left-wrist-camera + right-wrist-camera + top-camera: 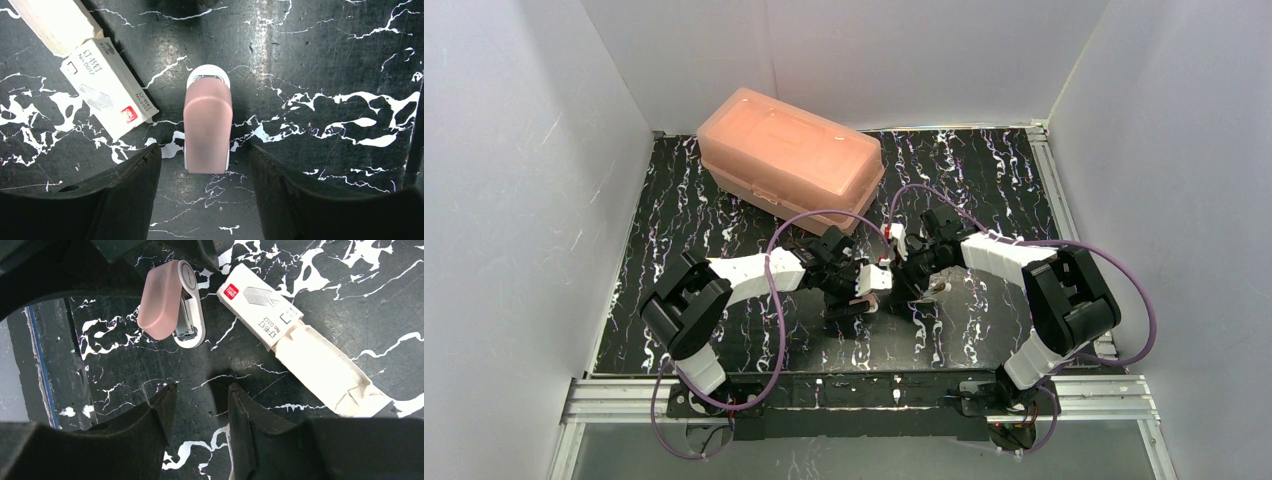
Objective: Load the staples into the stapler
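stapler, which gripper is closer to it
Left. The left gripper is open with one end of the stapler between its fingers; the right gripper is off to one side.

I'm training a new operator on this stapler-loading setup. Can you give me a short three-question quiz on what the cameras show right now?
1. True or false: the staple box has its inner tray slid partly out.
2. Fill in: in the right wrist view, the stapler lies to the ___ of the staple box.
3. The left gripper holds: A) the stapler, B) the staple box, C) nothing.

Key: 1 true; 2 left; 3 C (its fingers stand apart on either side of the stapler, touching nothing).
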Tool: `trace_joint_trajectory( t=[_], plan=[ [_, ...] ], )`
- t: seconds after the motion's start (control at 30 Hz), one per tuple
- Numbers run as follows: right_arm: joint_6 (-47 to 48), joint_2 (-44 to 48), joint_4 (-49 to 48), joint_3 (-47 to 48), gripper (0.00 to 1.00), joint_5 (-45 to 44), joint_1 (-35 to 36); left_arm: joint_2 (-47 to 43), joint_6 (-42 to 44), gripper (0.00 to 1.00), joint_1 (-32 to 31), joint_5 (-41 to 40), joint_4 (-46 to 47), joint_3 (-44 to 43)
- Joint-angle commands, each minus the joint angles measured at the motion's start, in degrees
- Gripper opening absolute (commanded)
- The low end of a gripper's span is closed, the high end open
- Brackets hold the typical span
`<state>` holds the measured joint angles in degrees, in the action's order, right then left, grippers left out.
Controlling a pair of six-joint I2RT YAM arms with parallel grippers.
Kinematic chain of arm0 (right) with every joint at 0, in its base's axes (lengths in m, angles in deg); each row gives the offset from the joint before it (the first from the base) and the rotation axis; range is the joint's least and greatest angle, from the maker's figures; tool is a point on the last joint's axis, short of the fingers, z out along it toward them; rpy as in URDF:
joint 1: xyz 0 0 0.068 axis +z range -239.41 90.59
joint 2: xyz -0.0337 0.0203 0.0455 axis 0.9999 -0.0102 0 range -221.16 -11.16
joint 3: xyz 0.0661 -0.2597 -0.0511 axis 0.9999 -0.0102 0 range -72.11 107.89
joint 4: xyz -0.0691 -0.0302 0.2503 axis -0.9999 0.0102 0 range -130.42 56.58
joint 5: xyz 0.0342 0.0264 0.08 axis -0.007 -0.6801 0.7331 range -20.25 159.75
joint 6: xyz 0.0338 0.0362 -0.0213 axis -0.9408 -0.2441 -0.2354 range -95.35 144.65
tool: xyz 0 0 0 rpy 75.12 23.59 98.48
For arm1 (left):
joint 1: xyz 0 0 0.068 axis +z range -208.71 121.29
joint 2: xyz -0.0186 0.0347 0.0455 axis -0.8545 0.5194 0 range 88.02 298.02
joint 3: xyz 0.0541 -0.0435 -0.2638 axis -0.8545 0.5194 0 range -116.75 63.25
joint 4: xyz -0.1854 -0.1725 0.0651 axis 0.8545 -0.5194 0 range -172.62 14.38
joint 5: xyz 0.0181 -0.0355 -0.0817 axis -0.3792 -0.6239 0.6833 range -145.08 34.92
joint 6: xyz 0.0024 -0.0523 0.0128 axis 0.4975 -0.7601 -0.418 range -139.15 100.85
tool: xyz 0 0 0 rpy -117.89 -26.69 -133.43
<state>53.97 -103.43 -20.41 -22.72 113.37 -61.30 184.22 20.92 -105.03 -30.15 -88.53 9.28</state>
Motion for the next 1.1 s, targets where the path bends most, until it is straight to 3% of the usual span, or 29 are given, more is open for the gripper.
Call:
trace_joint_trajectory(
  t=[0.0,0.37,0.53,0.7,0.8,1.07],
  plan=[
    [0.2,1.9,0.2,1.3,0.5,1.6,-1.0,1.1,1.2,0.6,-1.0,-0.9,-1.4,-2.0],
    [-1.7,2.4,-1.0,0.9,0.51,2.7,-2.3,1.8,2.3,0.37,-1.3,-1.4,-2.2,-0.8],
    [-4.2,4.4,-2.9,-0.1,0.53,2.8,-3.1,1.3,1.6,0.21,-1.2,-1.1,-1.6,-0.3],
    [-8.7,6.0,-2.9,0.8,0.67,4.3,-5.2,-1.0,1.2,0.0,-1.3,-1.6,-1.6,-1.2],
    [-11.6,6.2,-1.2,3.2,0.79,7.0,-6.3,-3.1,1.7,0.0,-1.2,-1.8,-2.7,-2.6],
    [-24.3,5.4,-2.5,7.2,0.99,18.9,-8.4,-7.7,2.8,0.0,-1.1,-5.8,-10.5,-12.2]
  ],
)
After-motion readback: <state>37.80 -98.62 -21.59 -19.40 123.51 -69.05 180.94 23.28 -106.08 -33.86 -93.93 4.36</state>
